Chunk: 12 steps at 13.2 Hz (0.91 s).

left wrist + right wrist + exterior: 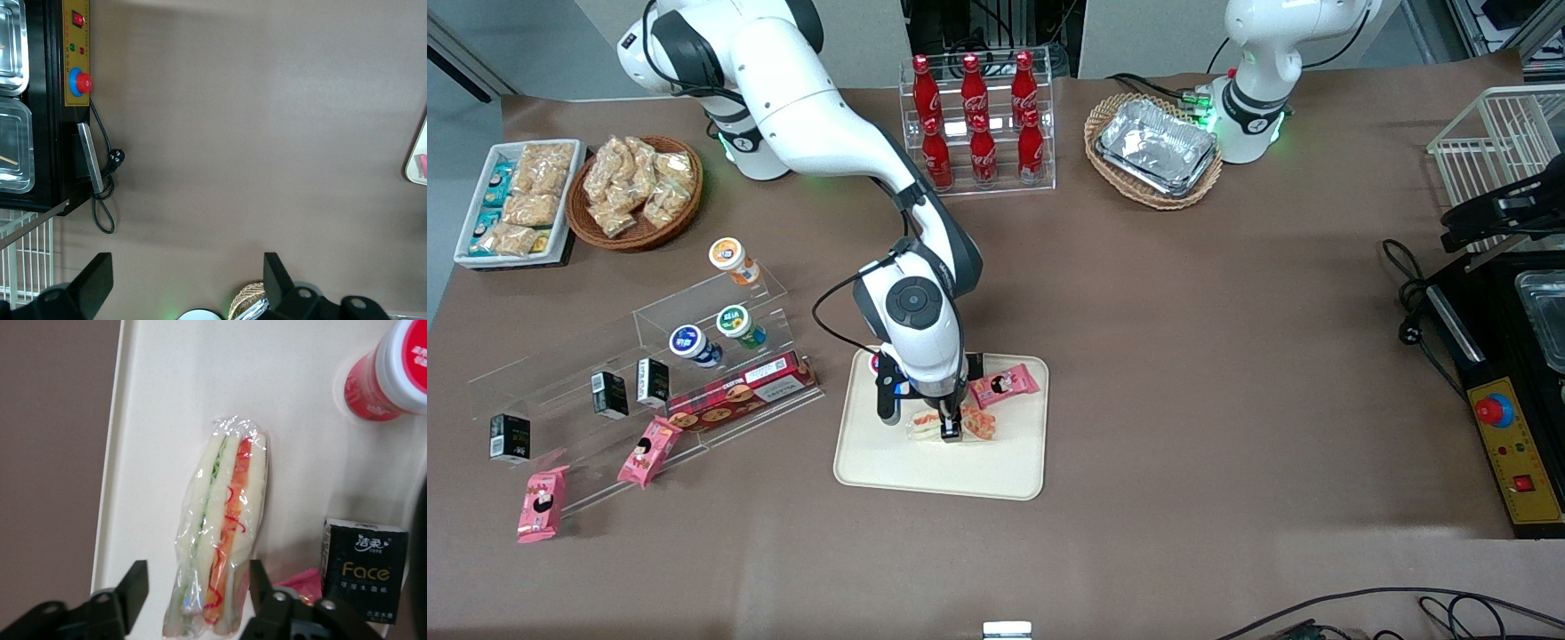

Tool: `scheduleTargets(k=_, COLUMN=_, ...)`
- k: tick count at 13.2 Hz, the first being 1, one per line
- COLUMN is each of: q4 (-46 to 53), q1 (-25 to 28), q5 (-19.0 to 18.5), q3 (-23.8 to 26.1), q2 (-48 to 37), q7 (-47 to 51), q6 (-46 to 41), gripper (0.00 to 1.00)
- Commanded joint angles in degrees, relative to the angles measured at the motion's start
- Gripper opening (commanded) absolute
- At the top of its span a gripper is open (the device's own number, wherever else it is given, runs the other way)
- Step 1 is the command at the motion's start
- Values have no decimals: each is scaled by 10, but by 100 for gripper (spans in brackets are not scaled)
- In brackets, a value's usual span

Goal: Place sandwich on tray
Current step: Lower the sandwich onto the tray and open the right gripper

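Note:
The sandwich (976, 424), a clear-wrapped wedge with pale bread and an orange-red edge, lies on the cream-beige tray (943, 476). My right gripper (951, 433) hangs straight down over it, low over the tray. In the right wrist view the sandwich (223, 520) lies flat on the tray (167, 400), and the gripper (198, 577) is open, one finger on each side of the sandwich's end. One finger stands clearly apart from the wrap and the other is close against it. The tray's edge also shows in the left wrist view (417, 157).
On the tray with the sandwich are a pink snack packet (1005, 385), a black Face box (363, 567) and a red-capped bottle (393, 373). An acrylic shelf (649, 373) with cups and packets stands toward the working arm's end. A cola rack (978, 124) stands farther from the camera.

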Motion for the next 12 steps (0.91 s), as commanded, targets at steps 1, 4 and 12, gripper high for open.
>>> scheduleTargets(k=1, q4=11, q1=-3, q5=-12, q3=-2, q2=5, q7=0, q6=-2, gripper=100)
scheduleTargets(k=4, q4=11, q1=-5, q5=-12, q3=-3, q2=3, q7=-4, q6=-4, gripper=100)
scheduleTargets(k=12, q4=10, q1=-36, q5=-12, q3=-5, q2=-102, q7=-275, q6=-145, gripper=100)
